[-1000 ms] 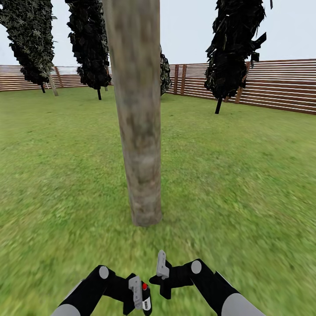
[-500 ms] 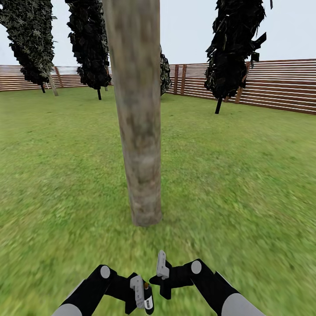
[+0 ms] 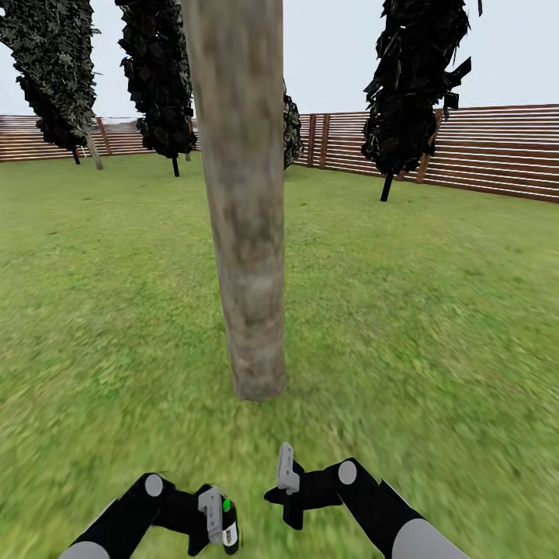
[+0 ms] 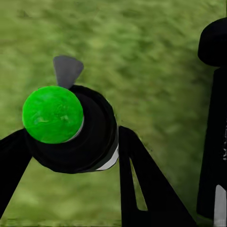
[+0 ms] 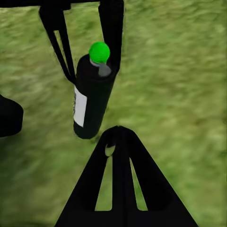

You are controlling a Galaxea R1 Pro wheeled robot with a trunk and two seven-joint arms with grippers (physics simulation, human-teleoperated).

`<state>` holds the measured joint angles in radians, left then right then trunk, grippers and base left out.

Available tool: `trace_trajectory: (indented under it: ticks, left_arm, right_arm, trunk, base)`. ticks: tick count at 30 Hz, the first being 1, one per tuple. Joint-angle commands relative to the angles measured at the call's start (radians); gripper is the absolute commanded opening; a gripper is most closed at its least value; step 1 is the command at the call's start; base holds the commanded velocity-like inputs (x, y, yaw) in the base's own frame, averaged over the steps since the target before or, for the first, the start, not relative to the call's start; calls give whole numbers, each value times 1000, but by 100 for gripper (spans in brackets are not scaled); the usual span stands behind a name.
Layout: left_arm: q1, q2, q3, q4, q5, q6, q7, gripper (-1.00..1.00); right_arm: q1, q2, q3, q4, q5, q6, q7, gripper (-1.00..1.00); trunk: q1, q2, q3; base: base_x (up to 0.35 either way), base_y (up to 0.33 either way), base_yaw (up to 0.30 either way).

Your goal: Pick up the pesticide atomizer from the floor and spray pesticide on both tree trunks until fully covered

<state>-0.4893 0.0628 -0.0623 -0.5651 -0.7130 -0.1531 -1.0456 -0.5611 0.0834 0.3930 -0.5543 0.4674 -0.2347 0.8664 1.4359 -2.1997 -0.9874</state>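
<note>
Tree trunk (image 3: 244, 233) stands straight ahead of the robot, a mottled grey-brown bare column rising out of the lawn (image 3: 435, 326), its foot a short way beyond both grippers. Left gripper (image 3: 220, 522) sits low, on the robot's side of the trunk and a little left of its foot, with its fingers closed around the pesticide atomizer (image 3: 229, 528): a small black bottle with a white label patch, upright between the pads. The spot on the bottle's top reads bright green here, seen from the head and in both wrist views (image 4: 53, 114) (image 5: 99, 52). In the right wrist view the left gripper's black fingers (image 5: 111, 33) frame the bottle body (image 5: 92, 101) on either side. Right gripper (image 3: 286, 489) hangs just right of the atomizer, nearer the trunk's foot, not touching the bottle; its two fingers lie pressed together, holding nothing. Beyond the trunk: dark narrow trees (image 3: 415, 85) and a brown slat fence (image 3: 497, 151) along the lawn's far edge. No whitish specks can be made out on the trunk.
</note>
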Motion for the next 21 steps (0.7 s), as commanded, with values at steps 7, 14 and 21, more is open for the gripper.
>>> trace_trajectory:
  ticks: [7,14,21]
  left_arm:
    - [8,84,-4,-1,-6,-15,1,-100]
    - [10,186,1,14,-7,-16,7,-100]
    - [9,206,16,140,21,-13,346,-100]
  right_arm:
    - [0,-1,-2,3,10,-6,0,100]
    - [0,-14,-6,15,10,-8,-15,100]
    - [1,-81,-15,233,-7,-11,-404,100]
  trunk:
    - [0,0,-1]
    - [0,0,-1]
    - [0,0,-1]
  base:
    - [0,0,0]
    - [0,0,0]
    - [0,0,0]
